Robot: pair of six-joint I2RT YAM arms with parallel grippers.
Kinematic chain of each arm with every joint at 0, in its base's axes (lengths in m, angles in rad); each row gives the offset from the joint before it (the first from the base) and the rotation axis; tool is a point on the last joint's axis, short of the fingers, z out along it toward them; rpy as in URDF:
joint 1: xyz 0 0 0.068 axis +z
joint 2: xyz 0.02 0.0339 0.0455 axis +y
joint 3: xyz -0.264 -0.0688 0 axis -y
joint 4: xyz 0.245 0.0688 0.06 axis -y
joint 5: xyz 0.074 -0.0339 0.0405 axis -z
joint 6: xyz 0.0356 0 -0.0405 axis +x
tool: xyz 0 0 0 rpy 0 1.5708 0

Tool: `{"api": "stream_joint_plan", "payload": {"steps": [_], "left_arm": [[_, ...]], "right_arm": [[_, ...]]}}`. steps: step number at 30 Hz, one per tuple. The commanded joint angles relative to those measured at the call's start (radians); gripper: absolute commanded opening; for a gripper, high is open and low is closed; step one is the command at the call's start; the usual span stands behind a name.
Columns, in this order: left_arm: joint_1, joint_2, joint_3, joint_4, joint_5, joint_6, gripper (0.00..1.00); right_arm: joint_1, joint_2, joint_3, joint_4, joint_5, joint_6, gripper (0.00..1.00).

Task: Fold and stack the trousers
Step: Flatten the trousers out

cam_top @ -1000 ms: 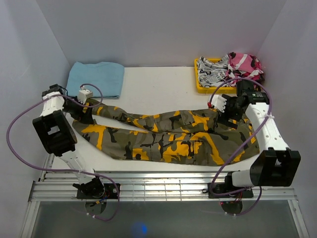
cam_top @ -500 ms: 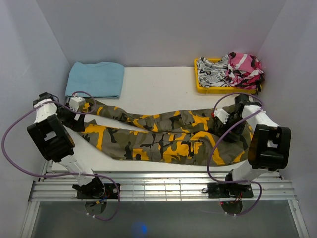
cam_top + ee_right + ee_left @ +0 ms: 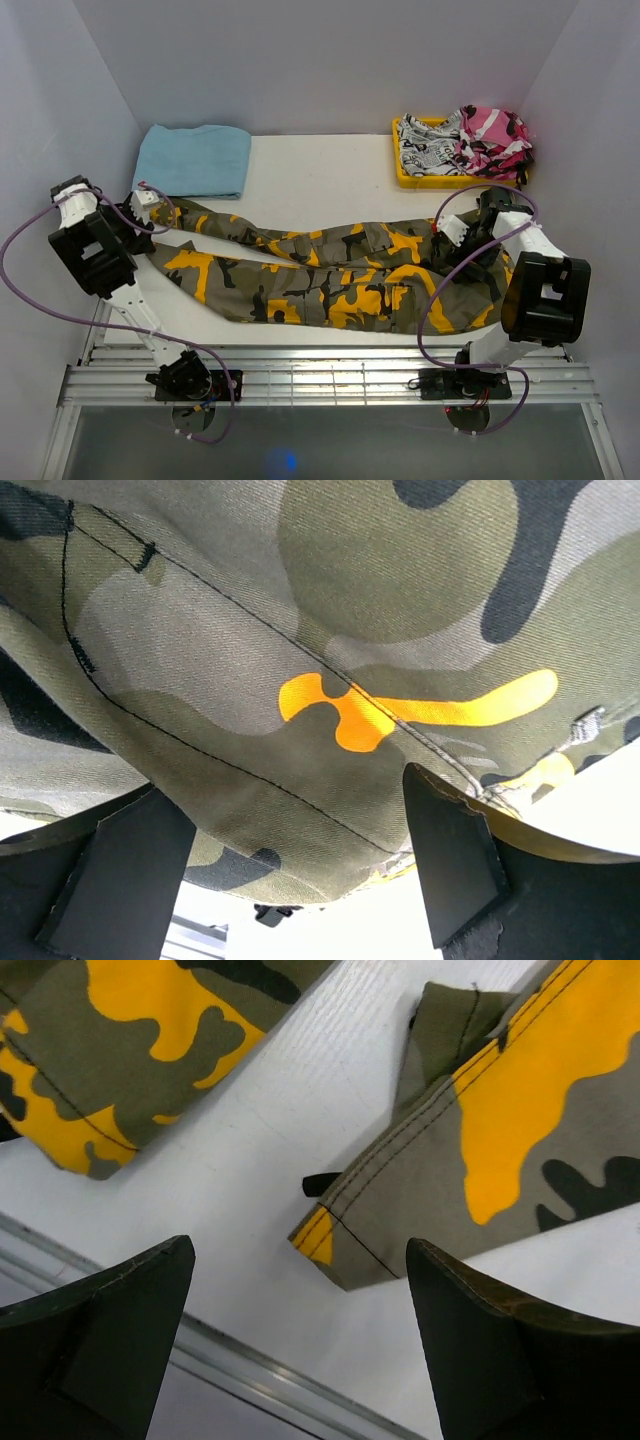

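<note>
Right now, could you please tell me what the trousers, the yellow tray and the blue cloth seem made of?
The trousers look like matte woven cotton twill: fine diagonal ribs and dark topstitched seams show up close. The yellow tray seems smooth moulded plastic: even colour, rigid rim. The blue cloth looks soft and matte, maybe terry or fleece; too far to tell.
</note>
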Motion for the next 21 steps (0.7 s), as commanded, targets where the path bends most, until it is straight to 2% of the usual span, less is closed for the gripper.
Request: {"api": "stream_joint_plan", "payload": {"steps": [1, 6, 9, 10, 11, 13, 14, 15, 18, 21], "left_arm": [[0.001, 0.051, 0.063, -0.105, 0.041, 0.096, 0.98], [0.0, 0.076, -0.024, 0.004, 0.047, 0.026, 0.97], [-0.006, 0.075, -0.076, 0.059, 0.032, -0.014, 0.82], [-0.006, 0.075, -0.082, 0.059, 0.029, -0.019, 0.75], [-0.006, 0.069, -0.085, 0.059, 0.033, -0.027, 0.54], [-0.002, 0.047, -0.093, 0.041, 0.053, -0.041, 0.34], [0.004, 0.006, -0.098, 0.032, 0.096, -0.041, 0.08], [0.016, -0.019, -0.105, 0.03, 0.116, -0.048, 0.0], [0.036, -0.147, -0.147, 0.029, 0.161, -0.122, 0.0], [0.049, -0.346, -0.138, 0.01, 0.118, -0.321, 0.0]], "right_arm": [[-0.004, -0.04, 0.001, 0.014, -0.001, -0.028, 0.85], [-0.006, -0.029, 0.004, 0.014, -0.018, -0.035, 0.85], [-0.006, -0.019, 0.018, 0.014, -0.025, -0.037, 0.85], [-0.006, -0.017, 0.021, 0.014, -0.025, -0.038, 0.85], [-0.006, -0.017, 0.029, 0.017, -0.027, -0.04, 0.85], [-0.006, -0.02, 0.037, 0.014, -0.034, -0.04, 0.85], [-0.006, -0.022, 0.043, 0.014, -0.036, -0.04, 0.85], [-0.006, -0.025, 0.046, 0.013, -0.039, -0.041, 0.85], [-0.006, -0.037, 0.049, 0.016, -0.042, -0.046, 0.84], [-0.009, -0.065, 0.046, 0.019, -0.054, -0.052, 0.84]]}}
